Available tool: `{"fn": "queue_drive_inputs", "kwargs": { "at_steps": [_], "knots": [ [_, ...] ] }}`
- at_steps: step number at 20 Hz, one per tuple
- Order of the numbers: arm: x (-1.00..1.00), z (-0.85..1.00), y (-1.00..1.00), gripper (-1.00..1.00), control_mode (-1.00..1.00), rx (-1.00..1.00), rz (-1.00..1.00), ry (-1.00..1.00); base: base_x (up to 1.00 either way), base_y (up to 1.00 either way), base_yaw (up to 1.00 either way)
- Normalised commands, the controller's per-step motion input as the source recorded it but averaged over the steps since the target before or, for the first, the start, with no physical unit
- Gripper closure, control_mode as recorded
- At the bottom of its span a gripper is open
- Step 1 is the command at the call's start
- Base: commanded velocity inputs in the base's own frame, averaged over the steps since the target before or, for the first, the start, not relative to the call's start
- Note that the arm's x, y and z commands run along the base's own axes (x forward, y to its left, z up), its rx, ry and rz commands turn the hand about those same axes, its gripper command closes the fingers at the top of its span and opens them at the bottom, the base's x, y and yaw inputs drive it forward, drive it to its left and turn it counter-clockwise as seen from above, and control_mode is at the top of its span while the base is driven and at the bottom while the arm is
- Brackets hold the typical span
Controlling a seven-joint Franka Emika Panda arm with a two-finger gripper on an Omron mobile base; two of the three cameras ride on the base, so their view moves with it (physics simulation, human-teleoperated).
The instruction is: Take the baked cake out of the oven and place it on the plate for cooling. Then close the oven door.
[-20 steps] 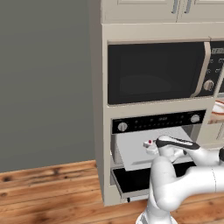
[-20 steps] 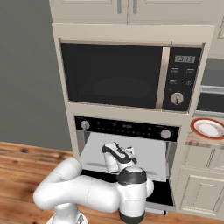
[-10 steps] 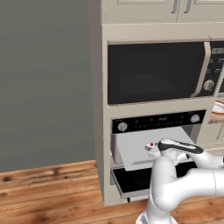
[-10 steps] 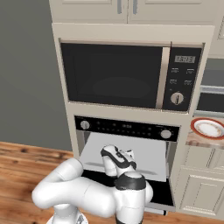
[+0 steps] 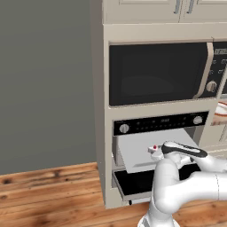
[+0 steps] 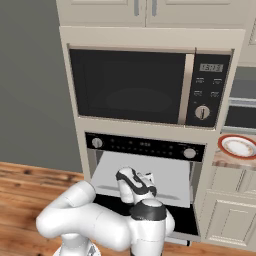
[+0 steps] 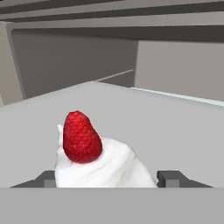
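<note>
1. Oven (image 6: 145,148): we see its door (image 6: 150,220) dropped open and the grey tray (image 5: 146,153) extended.
2. Plate (image 6: 238,146): on the worktop, well apart.
3. End effector (image 7: 109,179): it has drawn back a little; jaws closed, gripping the cake.
4. Cake (image 7: 98,164): on the tray; we judge carrying it out comes next.

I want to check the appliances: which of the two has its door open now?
The lower one, the oven with two silver knobs: its door hangs down. The black microwave above it is closed.
</note>
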Motion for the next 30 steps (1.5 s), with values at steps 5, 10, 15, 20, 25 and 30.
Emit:
{"fn": "queue_drive_inputs", "kwargs": {
  "at_steps": [5, 10, 15, 20, 25, 30],
  "knots": [
    [-0.34, 0.00, -0.35, 1.00, -1.00, 0.00, -0.13, 0.00, 0.00, 0.00, 0.00],
    [-0.35, 0.11, -0.48, 1.00, -1.00, 0.00, -0.18, 0.00, 0.00, 0.00, 0.00],
    [-0.07, 0.62, -0.17, 1.00, -1.00, 0.00, -0.11, 0.03, 0.00, 0.00, 0.00],
    [-0.14, 0.70, -0.13, 1.00, -1.00, 0.00, -0.06, 0.10, 0.00, 0.00, 0.00],
    [-0.38, 0.40, -0.23, 1.00, -1.00, 0.00, -0.03, 0.08, 0.00, 0.00, 0.00],
    [-0.39, 0.48, -0.23, 1.00, -1.00, 0.00, -0.02, 0.10, 0.00, 0.00, 0.00]
  ]
}}
